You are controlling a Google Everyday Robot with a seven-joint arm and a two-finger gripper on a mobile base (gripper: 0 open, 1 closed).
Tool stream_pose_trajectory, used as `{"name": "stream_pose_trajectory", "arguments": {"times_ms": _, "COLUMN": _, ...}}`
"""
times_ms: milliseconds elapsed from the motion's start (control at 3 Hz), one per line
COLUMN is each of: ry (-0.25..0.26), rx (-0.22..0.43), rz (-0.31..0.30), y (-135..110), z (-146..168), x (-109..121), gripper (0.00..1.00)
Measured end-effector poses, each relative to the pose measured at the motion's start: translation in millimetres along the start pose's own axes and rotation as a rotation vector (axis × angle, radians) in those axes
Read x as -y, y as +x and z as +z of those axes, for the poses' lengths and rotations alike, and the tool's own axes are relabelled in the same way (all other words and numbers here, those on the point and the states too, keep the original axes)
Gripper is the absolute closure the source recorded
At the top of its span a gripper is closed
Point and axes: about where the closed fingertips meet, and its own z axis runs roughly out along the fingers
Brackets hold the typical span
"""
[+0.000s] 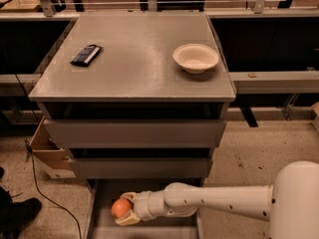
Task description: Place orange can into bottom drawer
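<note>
The orange can [120,207] is a small round orange ball held in my gripper [125,209], whose pale fingers [128,219] are shut around it. The gripper reaches in from the right on a white arm [219,201] and holds the ball low over the open bottom drawer [102,188], the lowest of three grey drawers, pulled out toward the camera. The ball is over the left middle of the drawer's grey floor. I cannot tell whether it touches the floor.
The grey cabinet top [134,59] carries a flat black packet [85,55] at the left and a white bowl [196,58] at the right. The two upper drawers [134,132] are nearly shut. A cardboard box [47,156] stands left of the cabinet. A dark shoe [17,215] is at bottom left.
</note>
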Motion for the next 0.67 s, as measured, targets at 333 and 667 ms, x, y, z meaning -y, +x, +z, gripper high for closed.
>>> {"name": "stream_pose_trajectory", "arguments": {"times_ms": 333, "ry": 0.025, "rx": 0.005, "rz": 0.026, "y": 28.1, "z": 31.0, "x": -2.5, "gripper": 1.0}}
{"name": "stream_pose_trajectory", "arguments": {"times_ms": 667, "ry": 0.047, "rx": 0.013, "rz": 0.08, "y": 53.3, "z": 59.8, "x": -8.5, "gripper": 1.0}}
